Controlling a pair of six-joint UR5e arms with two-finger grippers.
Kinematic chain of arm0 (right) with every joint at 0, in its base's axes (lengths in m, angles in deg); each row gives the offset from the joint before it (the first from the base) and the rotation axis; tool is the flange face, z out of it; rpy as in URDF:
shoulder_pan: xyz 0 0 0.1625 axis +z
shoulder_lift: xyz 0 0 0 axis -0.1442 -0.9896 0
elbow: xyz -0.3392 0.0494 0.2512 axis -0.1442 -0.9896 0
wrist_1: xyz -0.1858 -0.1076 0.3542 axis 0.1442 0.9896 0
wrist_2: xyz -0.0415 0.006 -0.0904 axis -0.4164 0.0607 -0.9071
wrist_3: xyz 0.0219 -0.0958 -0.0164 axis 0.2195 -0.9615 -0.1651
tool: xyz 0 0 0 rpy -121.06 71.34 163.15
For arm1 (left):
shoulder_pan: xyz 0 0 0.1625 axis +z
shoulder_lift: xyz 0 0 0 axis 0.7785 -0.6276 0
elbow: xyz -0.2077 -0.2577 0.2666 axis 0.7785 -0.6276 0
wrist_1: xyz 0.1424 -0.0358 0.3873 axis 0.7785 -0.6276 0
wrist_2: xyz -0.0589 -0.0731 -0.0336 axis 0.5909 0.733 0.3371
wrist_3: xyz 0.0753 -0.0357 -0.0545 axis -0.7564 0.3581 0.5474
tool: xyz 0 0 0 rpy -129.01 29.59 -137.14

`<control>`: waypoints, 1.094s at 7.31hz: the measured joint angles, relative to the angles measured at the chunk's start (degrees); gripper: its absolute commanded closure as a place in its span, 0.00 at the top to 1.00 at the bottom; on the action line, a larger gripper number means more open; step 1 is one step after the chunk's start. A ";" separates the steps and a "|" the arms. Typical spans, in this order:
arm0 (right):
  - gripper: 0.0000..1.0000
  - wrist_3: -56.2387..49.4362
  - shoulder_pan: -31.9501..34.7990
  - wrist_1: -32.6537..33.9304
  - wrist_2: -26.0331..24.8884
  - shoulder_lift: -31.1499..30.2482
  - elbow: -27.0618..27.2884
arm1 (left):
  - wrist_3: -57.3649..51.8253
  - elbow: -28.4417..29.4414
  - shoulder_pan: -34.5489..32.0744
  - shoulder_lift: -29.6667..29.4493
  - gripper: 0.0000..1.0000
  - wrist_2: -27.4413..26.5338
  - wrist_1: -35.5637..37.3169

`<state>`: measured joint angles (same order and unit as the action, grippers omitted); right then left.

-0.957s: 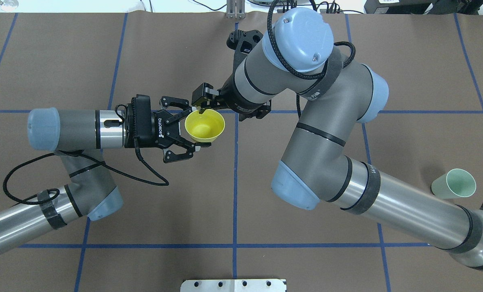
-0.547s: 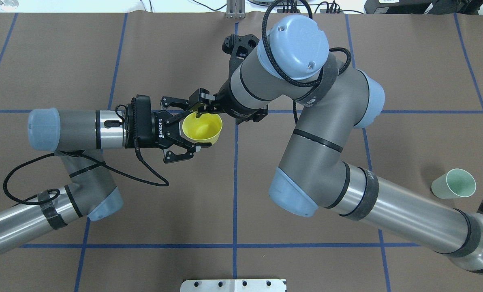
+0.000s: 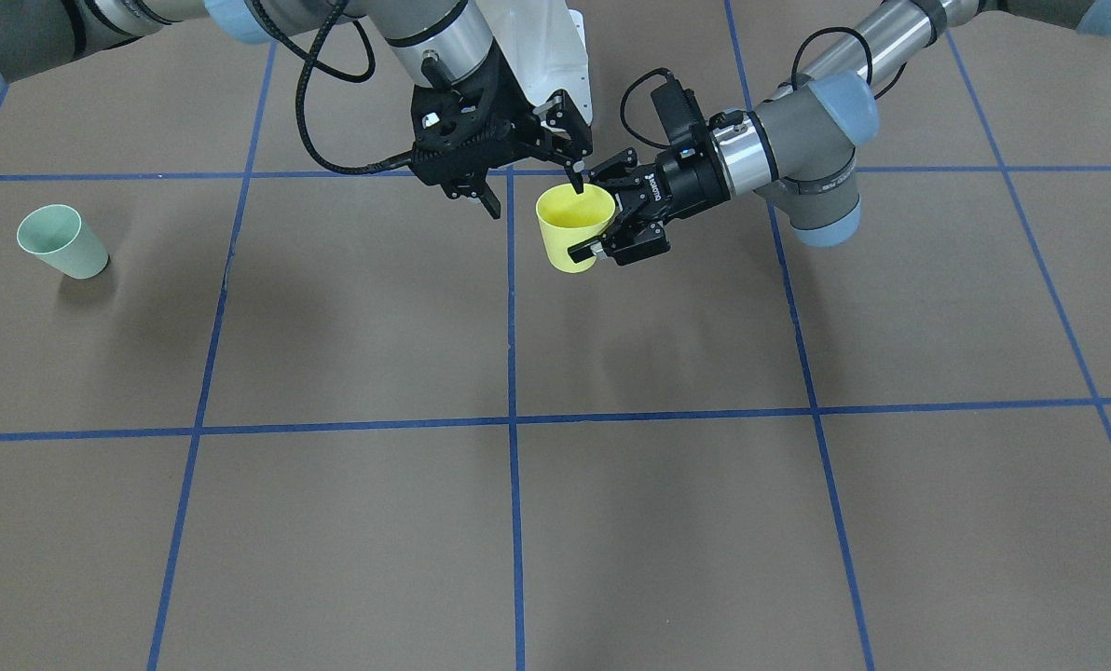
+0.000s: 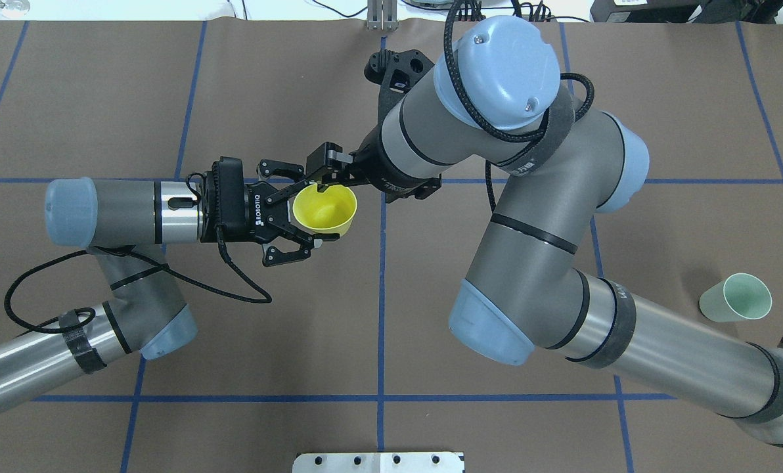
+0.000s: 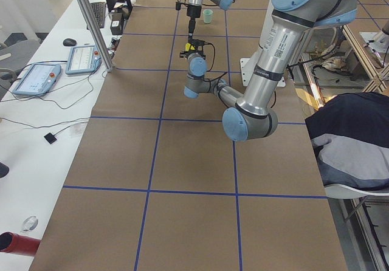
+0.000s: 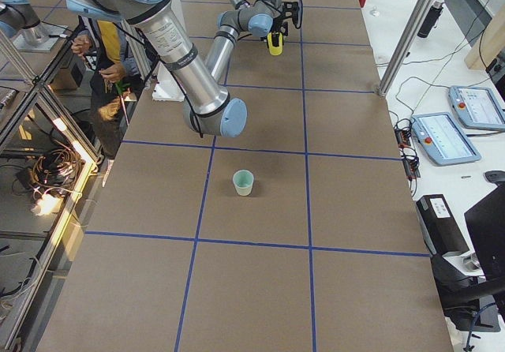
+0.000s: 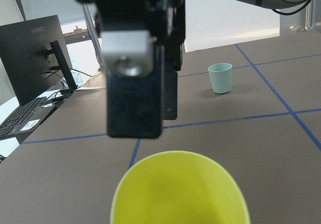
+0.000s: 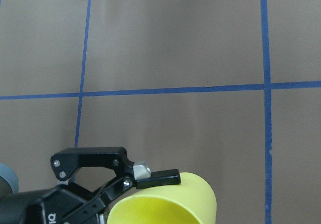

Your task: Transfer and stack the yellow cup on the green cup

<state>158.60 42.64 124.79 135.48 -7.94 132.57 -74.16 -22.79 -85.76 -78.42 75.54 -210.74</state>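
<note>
The yellow cup hangs upright above the table's middle, also in the overhead view. My left gripper is shut on the cup's sides from the left. My right gripper comes down from above and is open. One of its fingertips sits at the cup's rim and its other finger stands well off the cup. The green cup stands upright and alone far to the right, also seen in the front view and the left wrist view.
The brown table cover carries a grid of blue tape lines. A metal plate lies at the table's near edge. The right arm's elbow hangs over the table between the two cups.
The left gripper and the yellow cup have hardly moved. The right gripper shifted slightly, keeping its finger at the rim, and the right arm's elbow swung a little.
</note>
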 measured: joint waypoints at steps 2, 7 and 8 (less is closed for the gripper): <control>0.96 0.01 -0.58 8.17 -2.38 2.35 0.17 | 0.00 0.05 0.00 0.07 0.34 -0.02 0.00; 0.96 -1.63 -3.29 13.98 -6.45 5.39 -3.32 | 0.00 0.00 0.09 0.00 0.34 -0.09 0.27; 0.92 -2.16 -3.67 14.21 -6.48 5.40 -3.56 | 0.00 0.00 0.12 -0.01 0.34 -0.09 0.51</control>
<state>156.45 38.97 139.00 129.00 -2.54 129.01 -74.16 -22.79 -85.64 -78.44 75.45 -210.23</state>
